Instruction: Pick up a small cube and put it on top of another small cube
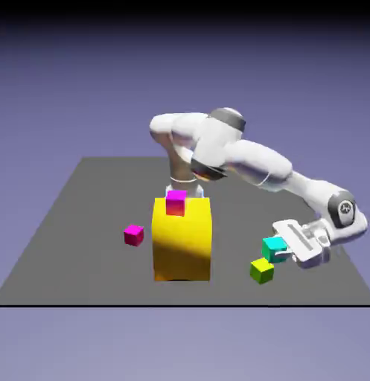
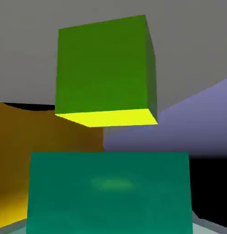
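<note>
A small, rigid, probably light teal cube [image 1: 274, 245] sits between the claw's [image 1: 281, 248] fingers beside the lime cube [image 1: 262, 271], grip unclear; best squeezed on two flat opposite faces.

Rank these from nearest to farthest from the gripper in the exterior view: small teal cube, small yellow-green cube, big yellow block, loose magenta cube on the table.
1. Small teal cube: right at the gripper.
2. Small yellow-green cube: just below it, toward the table's near edge.
3. Big yellow block: mid-table, to the exterior view's left.
4. Loose magenta cube: farther left, beyond the block.
</note>
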Controlling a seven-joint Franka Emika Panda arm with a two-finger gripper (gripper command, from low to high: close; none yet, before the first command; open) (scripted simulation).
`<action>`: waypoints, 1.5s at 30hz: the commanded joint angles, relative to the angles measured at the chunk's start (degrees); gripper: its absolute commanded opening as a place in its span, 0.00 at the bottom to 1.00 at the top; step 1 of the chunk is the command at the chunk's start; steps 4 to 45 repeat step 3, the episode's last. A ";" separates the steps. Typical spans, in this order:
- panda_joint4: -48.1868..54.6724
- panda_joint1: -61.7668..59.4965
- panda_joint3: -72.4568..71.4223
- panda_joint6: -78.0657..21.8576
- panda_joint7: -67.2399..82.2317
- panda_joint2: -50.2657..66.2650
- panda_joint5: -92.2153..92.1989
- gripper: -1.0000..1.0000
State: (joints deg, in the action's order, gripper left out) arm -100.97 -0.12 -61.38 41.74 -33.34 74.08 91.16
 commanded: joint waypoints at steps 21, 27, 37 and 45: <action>4.10 4.15 -1.49 -2.35 0.88 -0.01 -1.51 1.00; 4.10 4.15 -1.49 -2.35 0.88 -0.01 -1.51 1.00; 4.10 4.15 -1.49 -2.35 0.88 -0.01 -1.51 1.00; 4.10 4.15 -1.49 -2.35 0.88 -0.01 -1.51 1.00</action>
